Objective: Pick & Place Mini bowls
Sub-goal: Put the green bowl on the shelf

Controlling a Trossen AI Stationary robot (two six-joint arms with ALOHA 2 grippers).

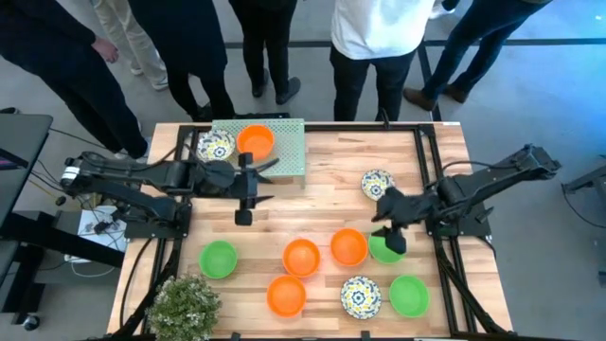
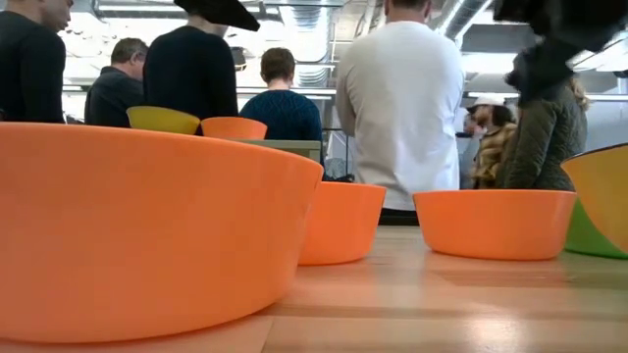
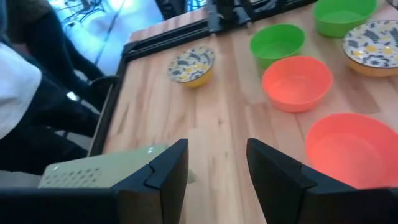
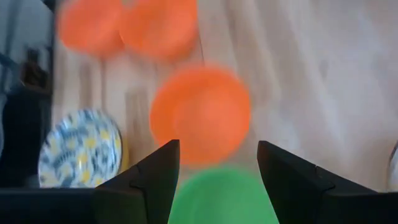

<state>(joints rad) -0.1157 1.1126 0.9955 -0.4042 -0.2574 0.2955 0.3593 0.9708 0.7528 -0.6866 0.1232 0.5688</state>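
Several mini bowls stand on the wooden table (image 1: 322, 204). An orange one (image 1: 255, 141) and a floral one (image 1: 215, 145) sit on a green perforated mat (image 1: 289, 152) at the far left. On the table stand another floral bowl (image 1: 377, 183), three orange ones (image 1: 301, 256) (image 1: 348, 246) (image 1: 286, 295), green ones (image 1: 219, 259) (image 1: 409, 295) and a floral one (image 1: 361, 296). My right gripper (image 1: 390, 237) (image 4: 217, 174) is open above a green bowl (image 1: 383, 250) (image 4: 224, 196). My left gripper (image 1: 268, 180) (image 3: 217, 174) is open and empty beside the mat's near right corner (image 3: 99, 171).
A leafy potted plant (image 1: 185, 305) stands at the near left corner. A black frame (image 1: 421, 161) rims the table. Several people (image 1: 379, 38) stand along the far edge. Bare wood lies between the mat and the bowls in the middle.
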